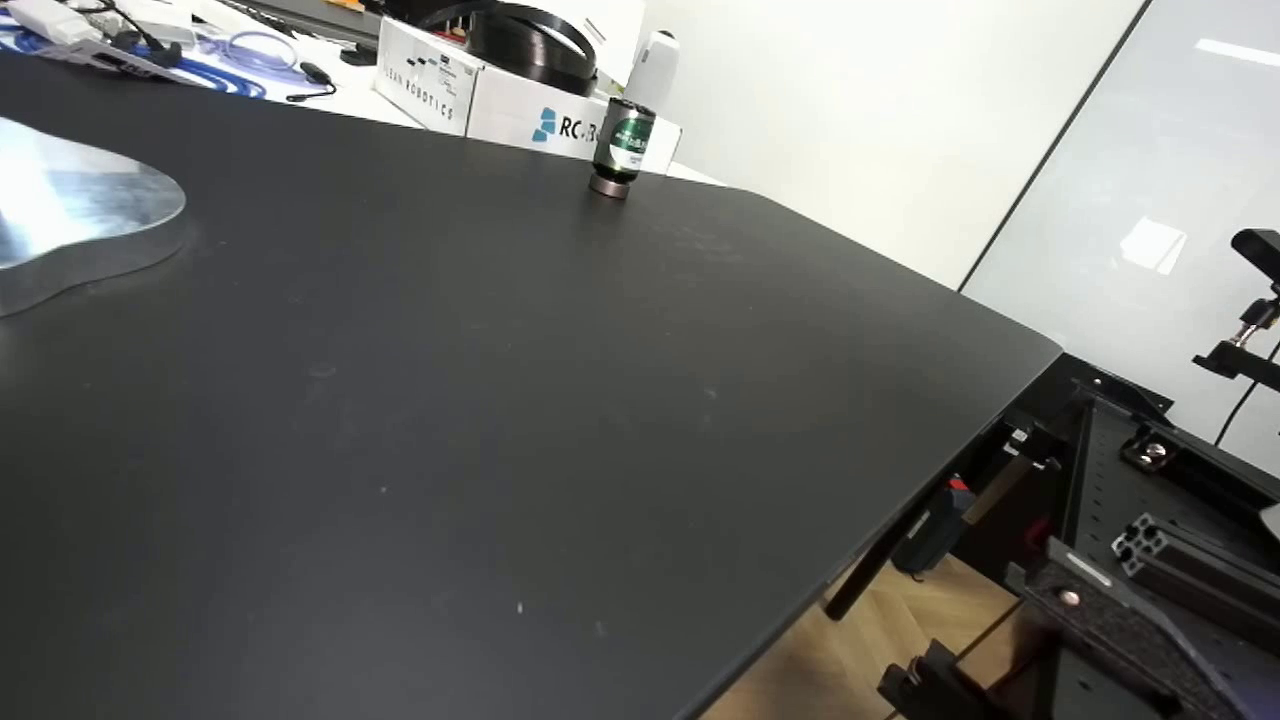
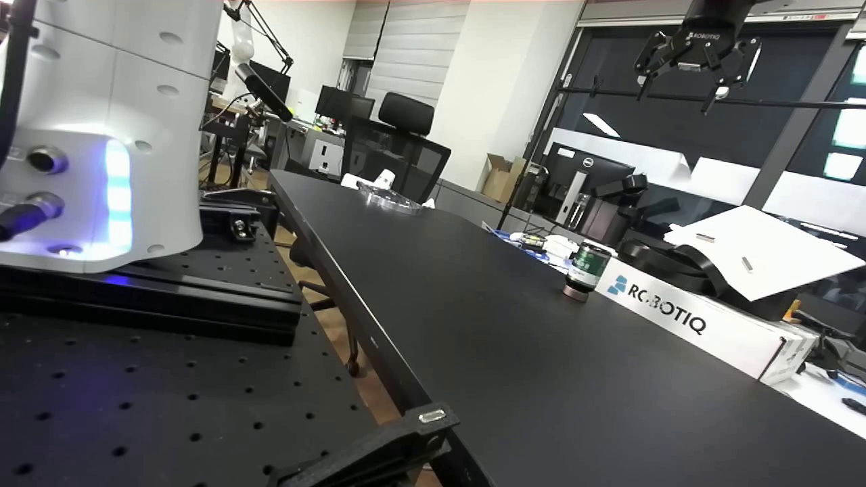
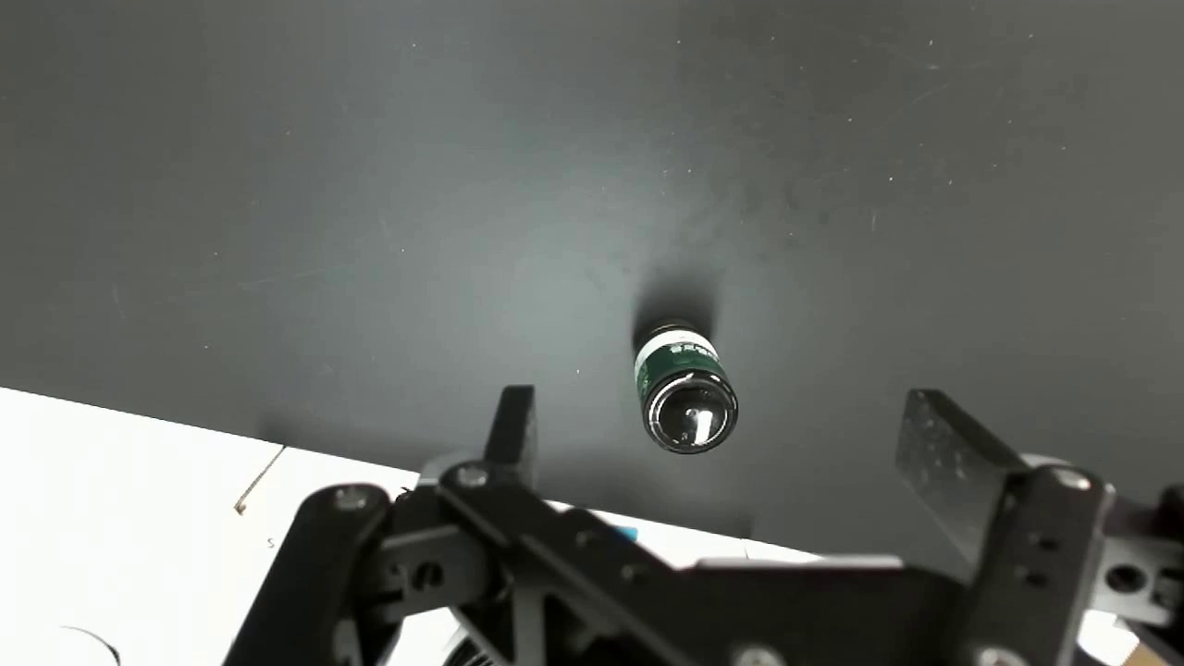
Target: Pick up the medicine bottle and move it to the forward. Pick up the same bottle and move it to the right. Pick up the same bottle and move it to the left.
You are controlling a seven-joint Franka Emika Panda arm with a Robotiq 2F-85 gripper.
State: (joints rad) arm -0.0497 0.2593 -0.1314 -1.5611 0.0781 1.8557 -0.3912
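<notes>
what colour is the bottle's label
Green and white, with white lettering on the green; the label shows best in an exterior view.

a white wall [image 1: 820, 120] rises behind the black table [image 1: 500, 400] — pale wood flooring [image 1: 930, 610] shows past its edge. in an exterior view, a mesh-backed office chair [image 2: 382, 149] stands beyond the table, with pale blinds [image 2: 413, 40] behind it and a white pillar [image 2: 504, 81] beside them; dark windows [image 2: 791, 61] carry bright patches [image 2: 849, 125].

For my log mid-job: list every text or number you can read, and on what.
"ROBOTIQ": white box, long side
"LEAN ROBOTICS": same box, end face; fine print there too small
"ROBOTIQ": pincer
"DELL": monitor
Perhaps "S": white surface, wrist view
Medicine bottle: print too small and blurred to read
</notes>
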